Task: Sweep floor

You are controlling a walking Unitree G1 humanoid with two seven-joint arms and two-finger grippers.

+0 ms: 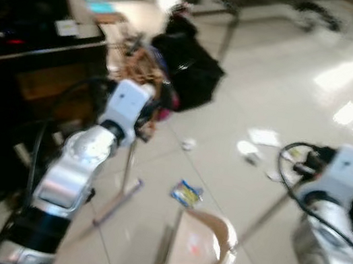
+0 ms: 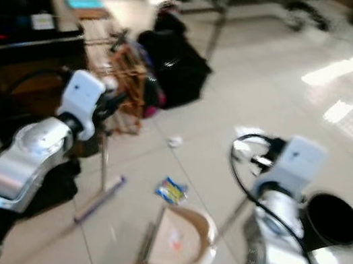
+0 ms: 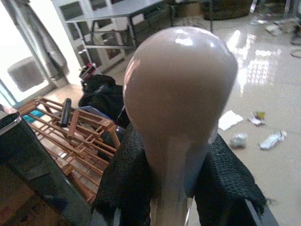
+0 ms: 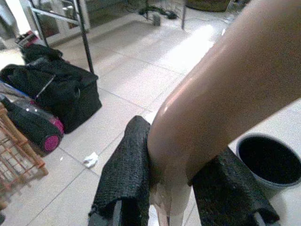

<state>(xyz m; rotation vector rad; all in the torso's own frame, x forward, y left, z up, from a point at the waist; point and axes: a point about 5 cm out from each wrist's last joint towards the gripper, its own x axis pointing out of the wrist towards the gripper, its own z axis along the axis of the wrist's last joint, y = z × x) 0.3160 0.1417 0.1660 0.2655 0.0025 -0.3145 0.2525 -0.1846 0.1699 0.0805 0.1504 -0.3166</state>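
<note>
Left eye view is pretty blurry, but the left pincer [image 1: 144, 114] sits at the top of a broom [image 1: 121, 191] whose pole drops almost straight down to a brush head lying on the tiled floor [image 1: 255, 71], the head angled toward the robot's left. The right pincer [image 1: 301, 169] has the top of a dustpan handle [image 1: 270, 213], which slants down and toward the robot's left to the tan dustpan [image 1: 201, 244] resting on the floor between the arms. A blue-and-yellow wrapper [image 1: 185, 192] lies just beyond the dustpan, white paper scraps [image 1: 256, 145] further out near the right arm. Right eye view adds a black bin [image 2: 332, 218] just beside the right arm; the actual fingers are hard to make out in both eye views. Left wrist view: the two black padded fingers [image 3: 127, 183] are clamped on the pole right below its rounded knob, which blocks most of the frame. Right wrist view: the fingers [image 4: 124, 179] are closed around the tan handle, which runs off the top corner, with the bin and a black bag [image 4: 56, 89] behind.
</note>
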